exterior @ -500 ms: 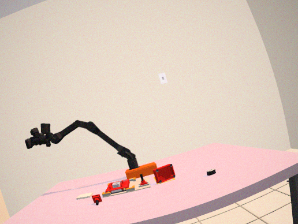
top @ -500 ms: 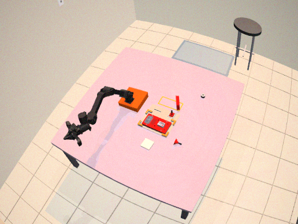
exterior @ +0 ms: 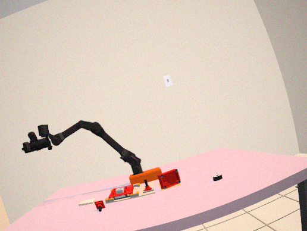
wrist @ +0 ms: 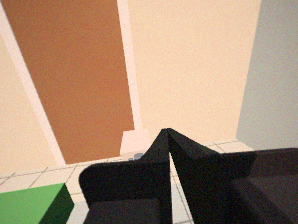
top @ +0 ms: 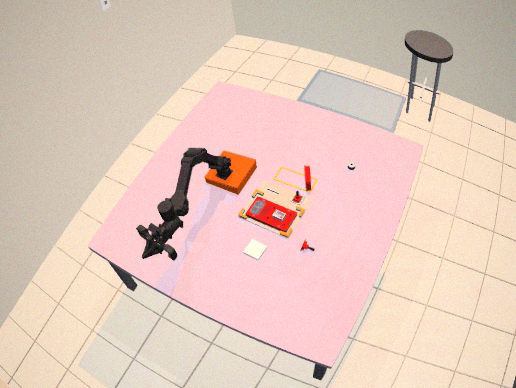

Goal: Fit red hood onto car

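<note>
Jaws closed, holding nothing, gripper (top: 145,256) (exterior: 24,149) (wrist: 166,132) left of frame; hood (top: 308,178) (exterior: 169,179), on edge right of centre, appears ungrasped; approach with opened jaws required.

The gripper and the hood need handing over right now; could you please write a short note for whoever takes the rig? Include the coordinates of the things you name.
Gripper (top: 145,256) (exterior: 24,149) (wrist: 166,132): shut, holding nothing, away from the parts.
Hood (top: 308,178) (exterior: 169,179): standing on edge by the yellow outline.
Chassis (top: 287,221) (exterior: 112,194): in its jig, engine block (top: 279,215) (exterior: 119,190) in place.
Left: grasp the hood, fit it over the pegs, withdraw.
</note>
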Motion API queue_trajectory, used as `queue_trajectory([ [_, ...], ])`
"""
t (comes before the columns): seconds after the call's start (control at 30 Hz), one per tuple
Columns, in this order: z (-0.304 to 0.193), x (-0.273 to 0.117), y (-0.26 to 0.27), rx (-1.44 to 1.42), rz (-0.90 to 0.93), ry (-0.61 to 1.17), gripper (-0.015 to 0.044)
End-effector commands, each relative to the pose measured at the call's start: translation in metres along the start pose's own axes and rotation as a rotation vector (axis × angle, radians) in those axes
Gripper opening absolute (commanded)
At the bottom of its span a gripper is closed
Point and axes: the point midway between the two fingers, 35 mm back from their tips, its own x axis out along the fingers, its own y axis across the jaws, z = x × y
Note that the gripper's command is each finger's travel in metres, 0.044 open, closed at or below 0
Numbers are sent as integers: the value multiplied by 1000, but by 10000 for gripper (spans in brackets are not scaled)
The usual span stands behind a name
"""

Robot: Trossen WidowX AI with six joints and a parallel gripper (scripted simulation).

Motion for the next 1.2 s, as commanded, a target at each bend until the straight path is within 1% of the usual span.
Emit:
queue_trajectory([
  [0.0, -23, -29, 66, 58, 141, 105, 0],
  [0.3, -55, -106, 175, 144, 373, 307, 0],
  [0.63, -91, -222, 265, 189, 578, 568, 0],
  [0.9, -119, -332, 309, 180, 699, 796, 0],
  [1.17, -144, -450, 322, 125, 772, 1024, 0],
])
